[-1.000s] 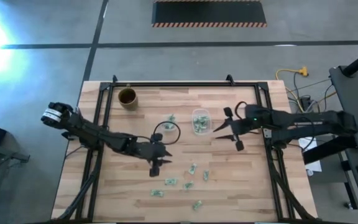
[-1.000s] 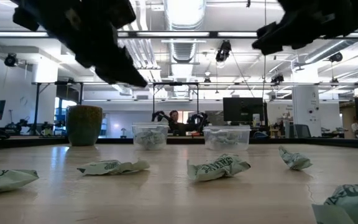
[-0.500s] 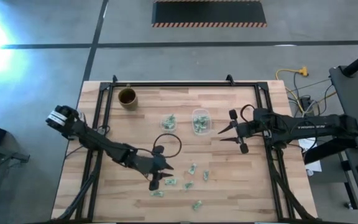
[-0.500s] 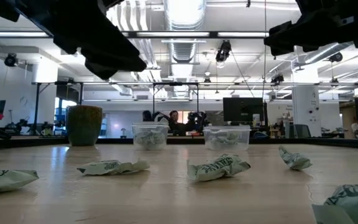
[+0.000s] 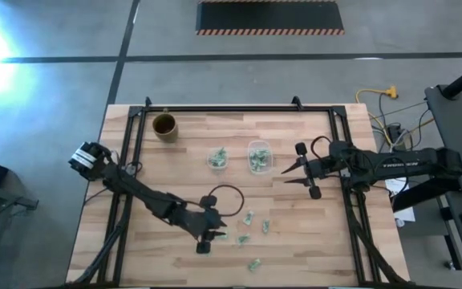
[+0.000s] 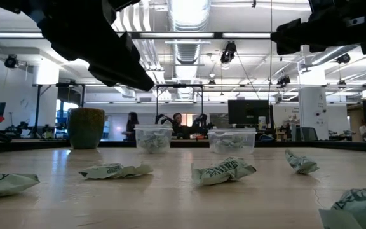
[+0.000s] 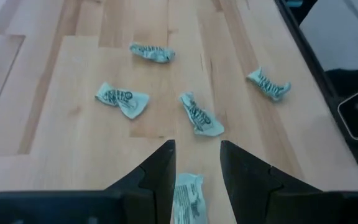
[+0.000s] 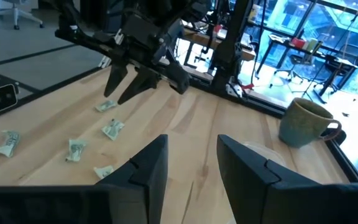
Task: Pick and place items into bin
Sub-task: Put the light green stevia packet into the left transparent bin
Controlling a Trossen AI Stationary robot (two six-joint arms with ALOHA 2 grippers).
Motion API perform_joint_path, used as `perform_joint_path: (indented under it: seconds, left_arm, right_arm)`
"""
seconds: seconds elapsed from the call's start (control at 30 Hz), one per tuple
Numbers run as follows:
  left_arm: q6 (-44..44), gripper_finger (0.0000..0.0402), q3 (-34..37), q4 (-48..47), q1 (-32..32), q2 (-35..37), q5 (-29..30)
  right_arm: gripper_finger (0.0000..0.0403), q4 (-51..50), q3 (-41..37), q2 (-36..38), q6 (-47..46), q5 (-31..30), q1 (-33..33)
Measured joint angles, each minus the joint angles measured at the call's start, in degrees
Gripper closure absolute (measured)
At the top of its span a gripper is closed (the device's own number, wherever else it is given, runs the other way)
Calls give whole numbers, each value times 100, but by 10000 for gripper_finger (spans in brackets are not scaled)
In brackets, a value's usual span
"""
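My left claw [image 7: 194, 165] hangs open and empty over green-and-white items [image 7: 201, 116] scattered on the pale wood tabletop [image 7: 73, 130] — right claw [image 8: 191, 162] open too, office room behind.

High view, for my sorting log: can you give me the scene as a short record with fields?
left tool: open, low over the loose wrappers near the table's front
wrapper between its fingers: lying on the wood, not gripped
right tool: open, empty, waiting beside the tubs
clear tubs: two, side by side mid-table, both holding wrappers
loose wrappers: several, scattered near the front
brown cup: back left
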State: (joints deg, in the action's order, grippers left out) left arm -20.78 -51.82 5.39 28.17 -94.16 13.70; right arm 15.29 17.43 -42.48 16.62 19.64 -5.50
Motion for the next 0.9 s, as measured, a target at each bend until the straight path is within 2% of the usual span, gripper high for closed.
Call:
perform_joint_path:
  seconds: [0.17,0.47,0.9]
  left_arm:
    - [-4,292,-196,-266,39,-180,-4]
    - [-290,292,-468,-575,39,-924,-153]
    - [-640,292,-486,-1150,39,-940,-320]
  right_arm:
    - [275,0,0,-3,0,0,-2]
    - [275,-2,-11,-6,-17,0,-2]
    - [275,-3,-20,-6,-17,2,-2]
